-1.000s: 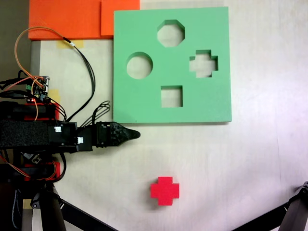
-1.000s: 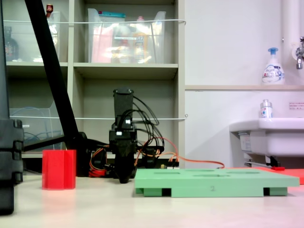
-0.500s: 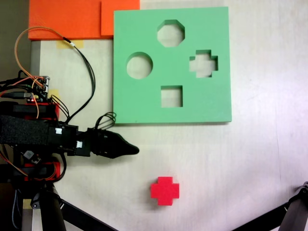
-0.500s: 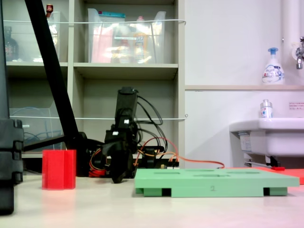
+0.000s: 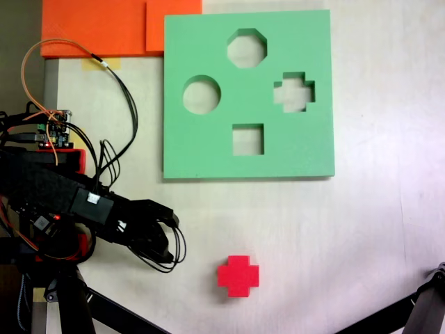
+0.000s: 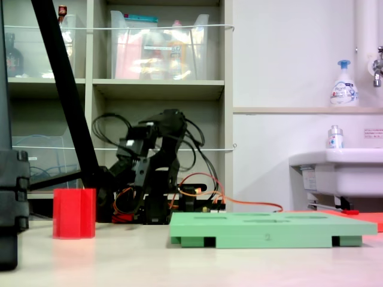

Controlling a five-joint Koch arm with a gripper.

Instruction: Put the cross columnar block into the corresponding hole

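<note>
Fixed view from above has the pincer (image 5: 165, 240) low on the left side of the desk (image 5: 361, 229), black against tangled cables, so I cannot tell whether it is released or clenched. To its right, apart from it, the red cross columnar block (image 5: 238, 275) stands on the bare desk. Well above lies the green foam board (image 5: 208, 146), its plus-shaped hole (image 5: 294, 91) near the right edge. From the side, the block (image 6: 74, 213) stands left of the arm (image 6: 152, 173).
</note>
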